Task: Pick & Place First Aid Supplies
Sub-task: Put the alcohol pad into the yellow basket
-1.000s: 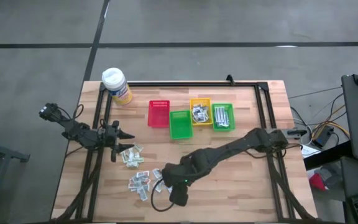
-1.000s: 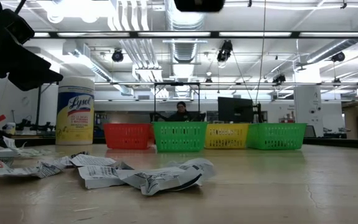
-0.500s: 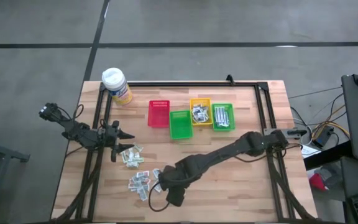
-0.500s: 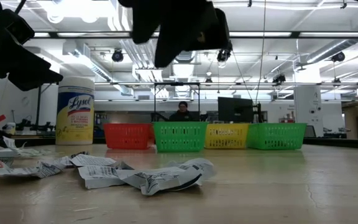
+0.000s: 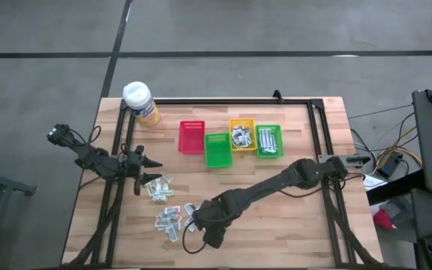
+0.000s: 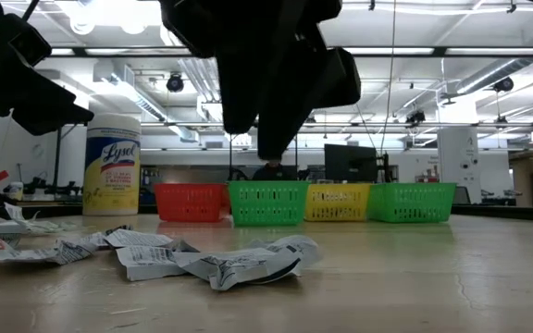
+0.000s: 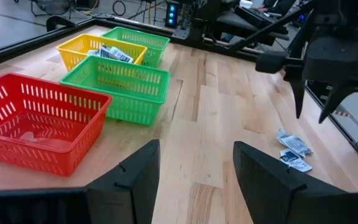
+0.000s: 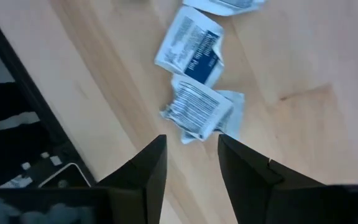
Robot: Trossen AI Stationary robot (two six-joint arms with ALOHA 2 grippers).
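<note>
The right claw (image 5: 196, 218) hangs over the near part of the wooden counter (image 5: 291, 217), fingers parted and holding nothing, directly above a crumpled packet (image 8: 197, 112) at the edge of the scattered first aid supplies (image 5: 168, 217). More packets already lie in the yellow bin (image 5: 241, 135) and the far green bin (image 5: 268, 141). The left claw (image 5: 154, 163) waits at the counter's left side, open and empty, beside another small cluster of packets (image 5: 159, 189).
</note>
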